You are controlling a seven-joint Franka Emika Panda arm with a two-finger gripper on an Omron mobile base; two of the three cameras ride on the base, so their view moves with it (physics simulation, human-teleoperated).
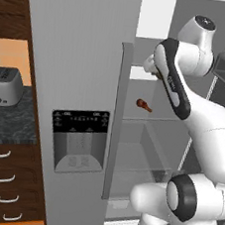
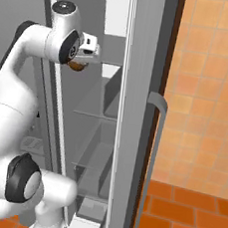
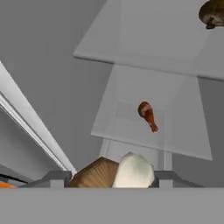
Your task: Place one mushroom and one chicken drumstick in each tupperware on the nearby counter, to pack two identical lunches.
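Hand view has the gripper (image 3: 111,177) clenched on a mushroom (image 3: 116,172) — a chicken drumstick (image 3: 148,115) lies on the fridge shelf (image 3: 131,127) below, another mushroom (image 3: 213,13) higher up.

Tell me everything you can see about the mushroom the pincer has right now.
The mushroom is small, with a brown rounded cap and a pale whitish stem end facing the hand camera. It lies sideways between the pincer fingertips, which close on it from both sides, up inside the open fridge. In the right base view it shows as a brown lump just under the hand, touching nothing else.
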